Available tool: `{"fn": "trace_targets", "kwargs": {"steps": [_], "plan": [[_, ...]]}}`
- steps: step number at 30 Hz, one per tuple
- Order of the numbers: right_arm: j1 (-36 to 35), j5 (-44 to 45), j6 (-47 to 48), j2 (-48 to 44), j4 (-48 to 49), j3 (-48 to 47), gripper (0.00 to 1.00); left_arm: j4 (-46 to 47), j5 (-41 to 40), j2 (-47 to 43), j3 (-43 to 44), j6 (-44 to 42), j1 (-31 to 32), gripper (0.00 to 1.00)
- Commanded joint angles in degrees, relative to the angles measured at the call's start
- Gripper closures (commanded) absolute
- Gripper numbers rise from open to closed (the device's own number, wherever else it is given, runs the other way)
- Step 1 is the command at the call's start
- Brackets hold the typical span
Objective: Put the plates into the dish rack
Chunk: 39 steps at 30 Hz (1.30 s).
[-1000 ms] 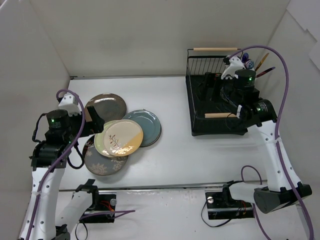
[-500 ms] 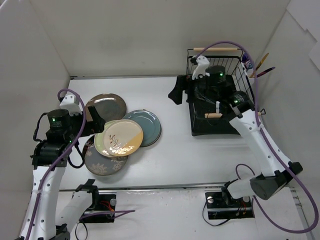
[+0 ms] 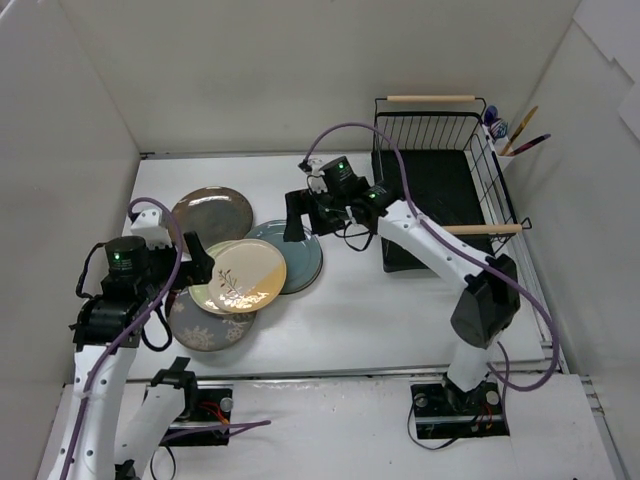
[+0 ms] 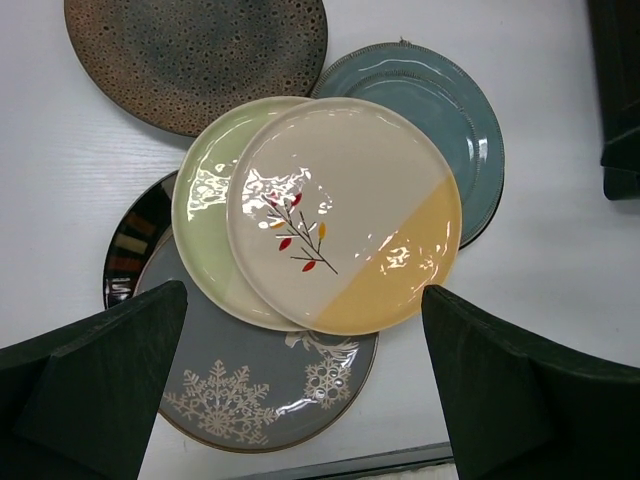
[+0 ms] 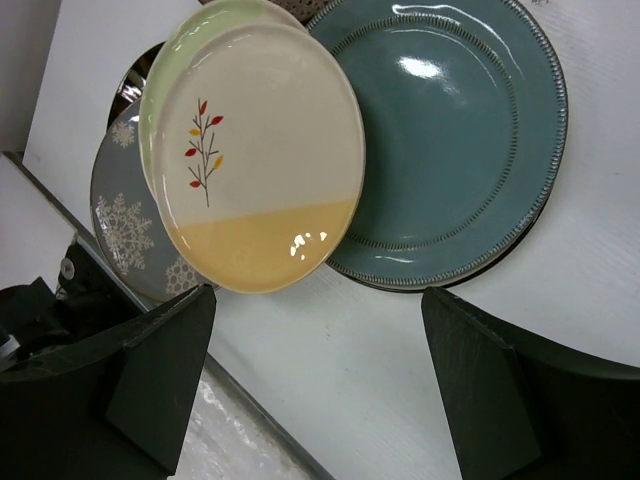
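Plates (image 3: 245,275), round glazed ceramic, heaped on white counter (image 3: 380,310), none yet in black wire dish rack (image 3: 440,190); right end effector (image 5: 320,380), fingers apart, swung across from rack to above round teal plate (image 3: 302,256); left end effector (image 4: 305,380), also apart, poised over heap, first pick likely near.

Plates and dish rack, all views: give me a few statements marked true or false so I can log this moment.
1. The dish rack holds no plates. True.
2. The leaf-sprig plate lies on top of the pale green plate. True.
3. The right pincer grips the teal plate. False: it is open and holds nothing.
4. The left pincer is shut. False: its jaws stand wide apart.
5. The brown speckled plate sits in the rack. False: it lies on the table.
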State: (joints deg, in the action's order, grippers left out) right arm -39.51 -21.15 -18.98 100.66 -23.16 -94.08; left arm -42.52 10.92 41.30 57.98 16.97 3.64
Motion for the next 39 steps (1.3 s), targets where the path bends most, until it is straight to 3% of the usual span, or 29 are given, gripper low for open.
{"fn": "trace_targets", "kwargs": {"steps": [1, 24, 39], "plan": [[-0.1, -3.0, -2.5, 1.4, 4.8, -0.9, 0.19, 3.4, 1.9, -1.4, -0.3, -1.3, -0.4, 0.01], [-1.2, -11.0, -11.7, 12.1, 21.9, 9.7, 0.25, 2.9, 4.9, -4.4, -5.2, 0.4, -0.4, 0.01], [-1.5, -16.4, -18.3, 16.8, 32.6, 12.3, 0.35, 3.6, 5.7, -3.8, -5.9, -0.1, -0.4, 0.01]]}}
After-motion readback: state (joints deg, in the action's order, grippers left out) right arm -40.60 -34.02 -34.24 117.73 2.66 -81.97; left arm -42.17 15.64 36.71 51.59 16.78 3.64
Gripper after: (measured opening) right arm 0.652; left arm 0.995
